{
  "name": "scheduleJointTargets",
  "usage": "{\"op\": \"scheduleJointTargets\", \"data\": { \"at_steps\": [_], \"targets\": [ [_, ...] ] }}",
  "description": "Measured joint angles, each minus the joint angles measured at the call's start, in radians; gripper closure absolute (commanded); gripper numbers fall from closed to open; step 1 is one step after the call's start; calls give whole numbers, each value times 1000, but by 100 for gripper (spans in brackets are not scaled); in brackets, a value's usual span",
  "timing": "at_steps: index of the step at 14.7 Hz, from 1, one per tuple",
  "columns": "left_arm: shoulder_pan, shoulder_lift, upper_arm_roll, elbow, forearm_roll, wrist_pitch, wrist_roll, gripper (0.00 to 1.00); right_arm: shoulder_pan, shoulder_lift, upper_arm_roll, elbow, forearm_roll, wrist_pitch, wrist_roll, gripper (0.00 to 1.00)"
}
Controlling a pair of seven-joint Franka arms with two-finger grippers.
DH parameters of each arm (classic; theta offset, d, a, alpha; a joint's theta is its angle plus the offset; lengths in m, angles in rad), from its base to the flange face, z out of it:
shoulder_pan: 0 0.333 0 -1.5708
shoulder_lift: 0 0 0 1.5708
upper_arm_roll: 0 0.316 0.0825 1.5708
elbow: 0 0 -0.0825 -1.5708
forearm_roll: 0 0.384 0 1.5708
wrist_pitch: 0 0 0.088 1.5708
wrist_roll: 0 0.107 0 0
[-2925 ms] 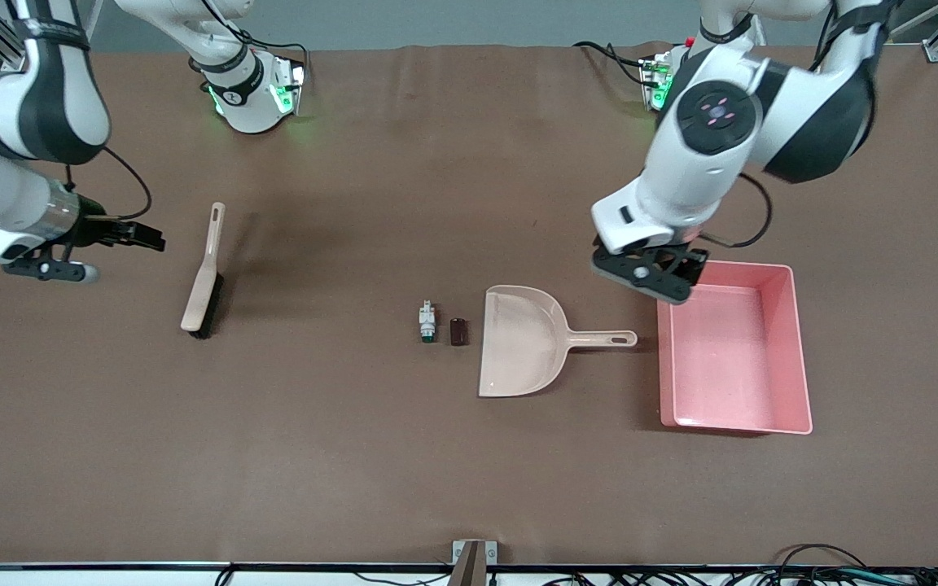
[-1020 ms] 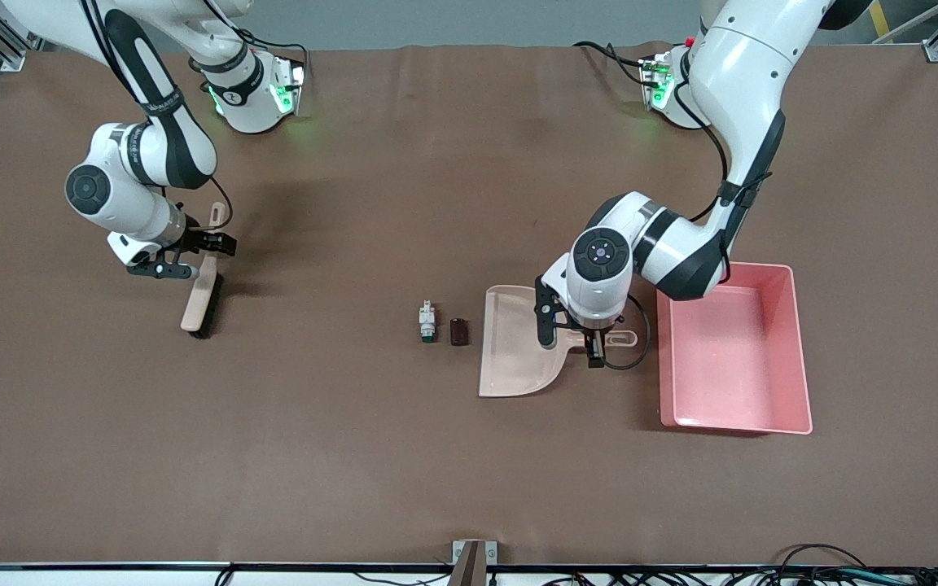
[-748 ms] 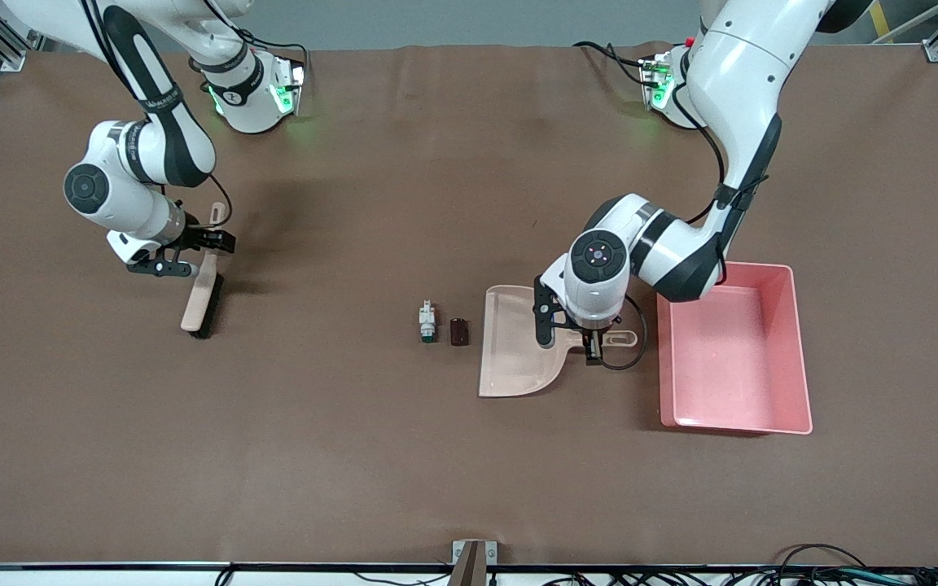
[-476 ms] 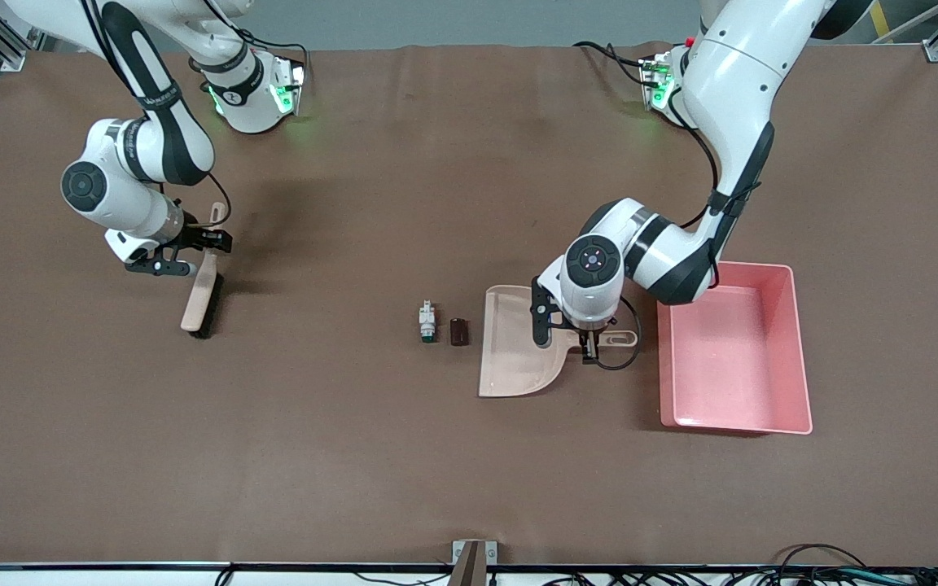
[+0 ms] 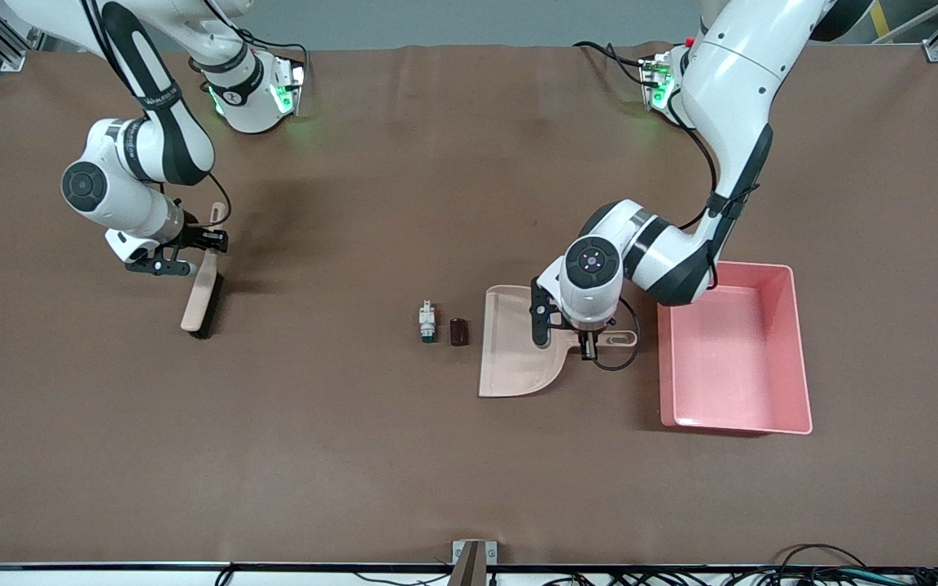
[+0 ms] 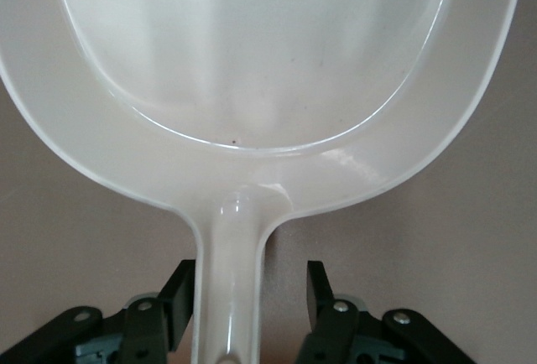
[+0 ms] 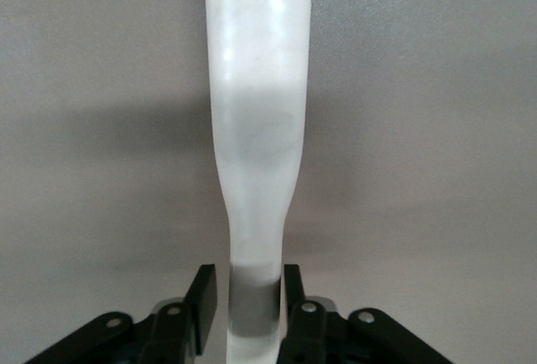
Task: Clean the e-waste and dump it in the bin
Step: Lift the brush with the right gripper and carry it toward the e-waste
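Beige plastic hand brush (image 5: 202, 298) with dark bristles lying on the brown table cover (image 5: 355, 456) at the right arm's end, slim handle (image 7: 256, 129) pointing toward the robots' bases. Right gripper (image 5: 196, 254) low over that handle, black fingers (image 7: 202, 297) either side of it and close against it; firm clamping not certain from the right wrist view. Left gripper (image 5: 568, 334) down at the flat beige plastic dustpan (image 5: 514, 338), straddling the neck of its handle (image 6: 231, 280) where it meets the pan. Left fingers (image 6: 178, 295) apart: one against the handle's edge, the other with a clear gap beside it, so not yet closed on it. Dustpan resting flat on the table, open mouth turned toward the right arm's end, handle pointing toward the left arm's end. E-waste lying just beside that mouth on the bare cover: short dark brown-black cylinder (image 5: 458, 331) closest to the pan, small white plastic component with a green end (image 5: 427, 321) just beside it toward the right arm's end, the two pieces near each other but apart. Pink rectangular low-walled plastic bin (image 5: 795, 358) sitting at the left arm's end, just past the dustpan's handle tip, not touching it.
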Motion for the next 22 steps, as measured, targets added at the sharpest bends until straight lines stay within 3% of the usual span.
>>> {"op": "scheduleJointTargets", "data": {
  "at_steps": [2,9,12,18,22],
  "targets": [
    [-5,0,0,0,1,3,0,50,0,0,-1,0,0,0,-1,100],
    [-7,7,0,0,40,5,1,55,0,0,-1,0,0,0,-1,100],
    [-7,13,0,0,40,19,1,64,16,0,3,3,8,0,-1,100],
    [-7,14,0,1,41,22,2,78,193,-4,10,88,179,-95,23,100],
    [-7,14,0,2,41,22,37,82,356,0,13,149,197,-109,253,100]
  ]
}}
